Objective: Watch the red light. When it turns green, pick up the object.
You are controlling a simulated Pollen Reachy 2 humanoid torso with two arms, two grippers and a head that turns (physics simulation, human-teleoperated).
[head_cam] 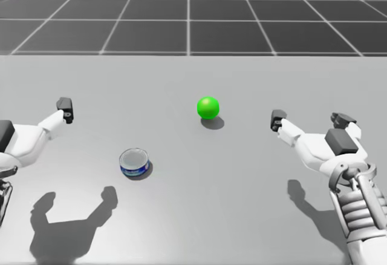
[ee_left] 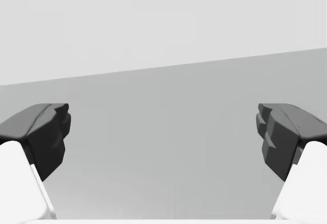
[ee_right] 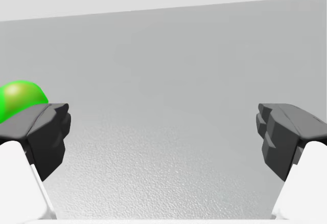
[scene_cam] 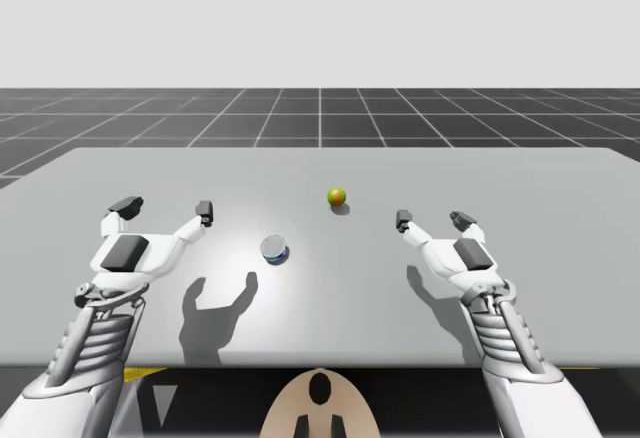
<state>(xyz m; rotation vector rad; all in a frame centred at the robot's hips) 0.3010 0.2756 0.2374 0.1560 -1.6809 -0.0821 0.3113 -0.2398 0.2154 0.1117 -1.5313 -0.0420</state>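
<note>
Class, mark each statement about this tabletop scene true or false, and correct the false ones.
1. The round signal light glows green. True.
2. The left gripper is shut on the short blue can with a silver lid. False: the gripper is open and the can stands on the grey table, apart from it.
3. The right gripper is open and holds nothing. True.
4. The can lies tipped on its side. False: it stands upright, lid facing up.
</note>
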